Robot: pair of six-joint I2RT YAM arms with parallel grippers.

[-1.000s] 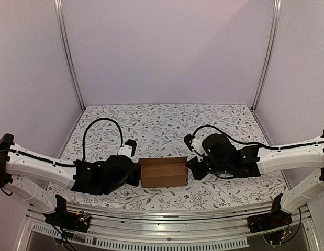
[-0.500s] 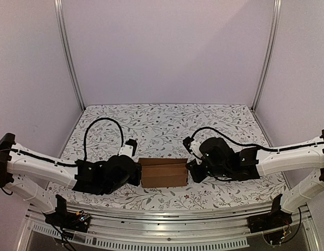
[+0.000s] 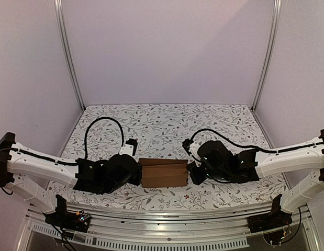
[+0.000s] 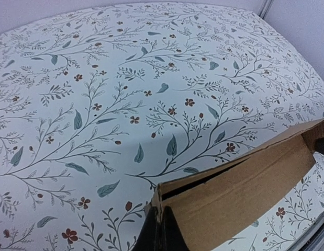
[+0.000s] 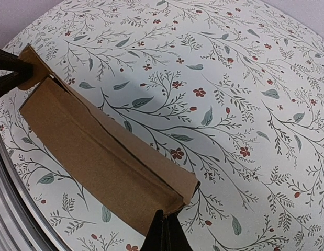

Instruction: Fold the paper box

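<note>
Left claw and right claw are each pinched tight on an end of the paper box, one at its left end and the other at its right, so the box spans the gap between them. Under it all lies the table, covered in a white cloth printed with leafy sprigs and small red flowers and walled by plain pale panels. The left arm and right arm, white with black wrists, reach inward low over the near part of the cloth. The box, plain brown cardboard, seems to rest on the cloth near the front edge, long side toward the camera, with a fold line running along its top. In the left wrist view the fingers meet at a corner of the box. In the right wrist view the fingers do the same at the opposite corner, and the left claw's black tips grip a small tab at the far end.
</note>
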